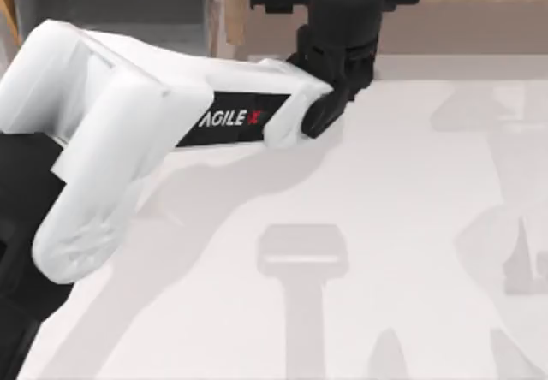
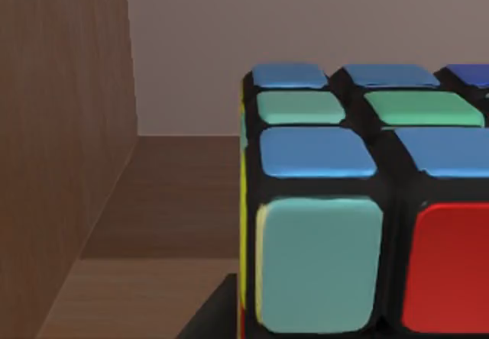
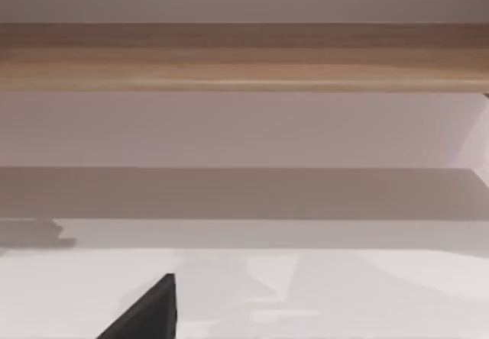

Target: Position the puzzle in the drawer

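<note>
Brown wood walls stand close beside the puzzle (image 2: 359,201) my left pincer (image 1: 342,3) pinches at the table's far edge over the drawer (image 1: 224,20), so a slipping cube or a clipped wall is, I judge, the risk.

Black-bodied puzzle (image 2: 367,201) shows blue, green, teal, red and yellow stickers.
</note>
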You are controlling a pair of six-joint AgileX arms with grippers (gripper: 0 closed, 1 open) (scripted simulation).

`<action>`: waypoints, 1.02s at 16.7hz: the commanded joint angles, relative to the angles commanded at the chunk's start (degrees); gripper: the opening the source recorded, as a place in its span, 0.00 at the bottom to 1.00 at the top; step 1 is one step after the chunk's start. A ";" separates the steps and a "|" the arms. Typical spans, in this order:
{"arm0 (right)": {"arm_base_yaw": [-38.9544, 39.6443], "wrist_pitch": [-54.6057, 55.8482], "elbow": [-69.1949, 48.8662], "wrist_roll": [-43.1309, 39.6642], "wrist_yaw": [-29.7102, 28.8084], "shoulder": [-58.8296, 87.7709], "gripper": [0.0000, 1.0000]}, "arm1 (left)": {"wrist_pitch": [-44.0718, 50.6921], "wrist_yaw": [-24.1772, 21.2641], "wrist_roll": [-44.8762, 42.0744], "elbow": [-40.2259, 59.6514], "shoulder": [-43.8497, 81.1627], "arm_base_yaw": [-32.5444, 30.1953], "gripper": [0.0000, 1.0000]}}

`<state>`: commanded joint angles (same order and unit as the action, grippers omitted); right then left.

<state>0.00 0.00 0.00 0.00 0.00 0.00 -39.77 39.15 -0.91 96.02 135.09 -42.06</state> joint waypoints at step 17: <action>0.00 0.00 0.00 0.00 0.00 0.00 1.00 | 27.27 -11.98 -9.84 11.65 -2.53 -5.42 0.00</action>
<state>0.00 0.00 0.00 0.00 0.00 0.00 -12.50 27.17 -10.75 107.67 132.56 -47.48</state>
